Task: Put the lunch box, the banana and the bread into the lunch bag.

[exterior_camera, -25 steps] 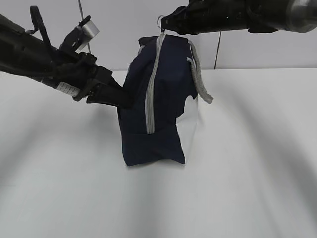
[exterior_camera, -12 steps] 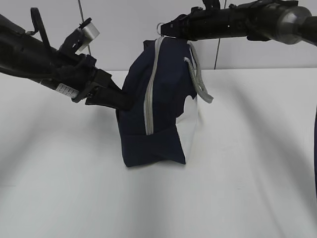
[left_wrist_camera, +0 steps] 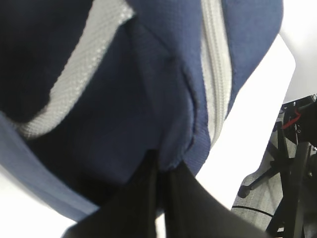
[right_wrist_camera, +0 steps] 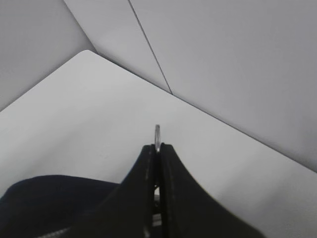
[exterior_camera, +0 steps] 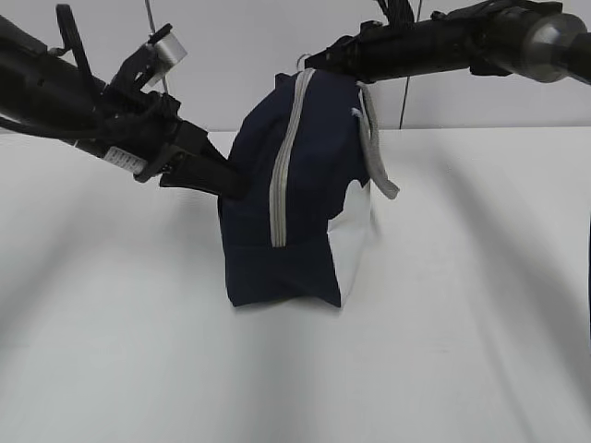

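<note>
Since the earlier frames the right gripper (exterior_camera: 312, 63) has drifted a little lower and rightward with the ring pull (right_wrist_camera: 157, 135), and the top of the lunch bag (exterior_camera: 291, 198) has leaned over and rounded out, its grey strap handle (exterior_camera: 374, 152) sagging further down the side. The bag stands on its end near the middle of the white bench (exterior_camera: 462, 323), and as much of its grey zipper (exterior_camera: 282, 175) as the exterior view shows looks closed, running from the top down the front. The lunch box, the banana and the bread are not visible on the bench in any view, which suggests they are already inside and that the job is at its closing stage, though the pictures cannot confirm the contents. The right jaws are pressed together on the metal ring, which pokes up between the tips in the right wrist view. The left gripper (left_wrist_camera: 159, 171) is likewise closed, pinching a fold of navy fabric on the bag's left side, just beside the zipper tape, apparently to steady the bag against the pull.
</note>
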`<state>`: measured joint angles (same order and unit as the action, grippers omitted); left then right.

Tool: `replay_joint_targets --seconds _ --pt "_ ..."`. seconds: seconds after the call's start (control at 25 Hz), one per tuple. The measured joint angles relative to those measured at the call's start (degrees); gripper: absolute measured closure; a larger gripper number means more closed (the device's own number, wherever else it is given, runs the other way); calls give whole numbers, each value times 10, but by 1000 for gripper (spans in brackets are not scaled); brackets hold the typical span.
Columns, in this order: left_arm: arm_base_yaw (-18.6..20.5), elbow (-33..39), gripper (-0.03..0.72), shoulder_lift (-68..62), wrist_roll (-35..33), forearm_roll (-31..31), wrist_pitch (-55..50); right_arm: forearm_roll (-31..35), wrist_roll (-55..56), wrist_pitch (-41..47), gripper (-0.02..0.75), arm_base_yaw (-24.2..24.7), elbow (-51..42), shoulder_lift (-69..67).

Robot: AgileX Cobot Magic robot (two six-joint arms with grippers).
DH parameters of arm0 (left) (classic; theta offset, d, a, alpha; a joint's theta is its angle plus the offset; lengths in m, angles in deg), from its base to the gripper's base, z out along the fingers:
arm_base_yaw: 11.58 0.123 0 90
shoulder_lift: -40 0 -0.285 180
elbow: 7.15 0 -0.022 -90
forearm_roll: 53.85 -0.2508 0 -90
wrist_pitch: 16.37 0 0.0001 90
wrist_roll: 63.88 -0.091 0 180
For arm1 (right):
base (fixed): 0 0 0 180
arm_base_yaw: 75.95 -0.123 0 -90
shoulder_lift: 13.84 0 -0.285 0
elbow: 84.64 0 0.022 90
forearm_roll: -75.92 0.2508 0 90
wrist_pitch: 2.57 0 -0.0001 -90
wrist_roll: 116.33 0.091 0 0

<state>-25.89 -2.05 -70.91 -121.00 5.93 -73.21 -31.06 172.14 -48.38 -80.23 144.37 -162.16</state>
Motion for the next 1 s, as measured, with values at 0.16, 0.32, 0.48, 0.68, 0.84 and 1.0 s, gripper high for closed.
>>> replay_joint_targets --seconds 0.16,0.32,0.48,0.68,0.84,1.0 --pt "13 -23 664 0 41 -4 -7 -6 11 -31 754 3 12 3" --pt "48 -49 568 0 76 -9 -49 -7 24 -44 754 3 13 9" --pt "83 -75 368 0 86 -8 -108 -7 29 -50 754 3 13 13" --pt "106 -105 279 2 109 21 -107 -7 36 -52 754 3 13 14" --pt "102 -141 273 2 122 73 -20 -7 48 -51 754 8 13 14" --pt "80 -183 270 -28 125 98 46 -7 57 -41 754 14 13 14"
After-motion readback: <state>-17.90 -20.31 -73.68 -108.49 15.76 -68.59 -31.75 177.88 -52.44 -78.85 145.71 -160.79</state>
